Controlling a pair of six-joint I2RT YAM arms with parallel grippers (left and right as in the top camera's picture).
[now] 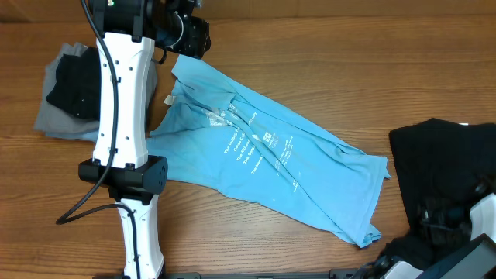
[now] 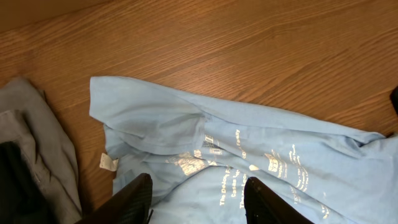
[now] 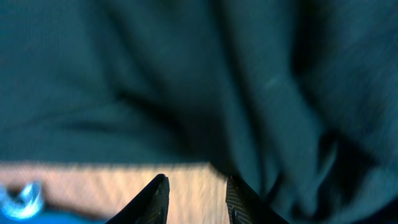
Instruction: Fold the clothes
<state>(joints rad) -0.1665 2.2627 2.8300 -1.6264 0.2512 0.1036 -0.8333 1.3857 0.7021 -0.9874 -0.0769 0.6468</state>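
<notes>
The clothes are in three places. A sky-blue shirt with white lettering lies spread diagonally across the middle of the table, collar end at the upper left. My left gripper hovers open over the shirt near its collar, and nothing is between its fingers. A black garment lies bunched at the right. My right gripper is open just in front of that dark cloth, with bare wood showing between its fingertips. The cloth's edge lies beside the right finger.
A grey and black pile sits at the far left, its grey cloth beside the shirt's white tag. The white left arm stands over the table's left part. The right arm's base is at the bottom right corner.
</notes>
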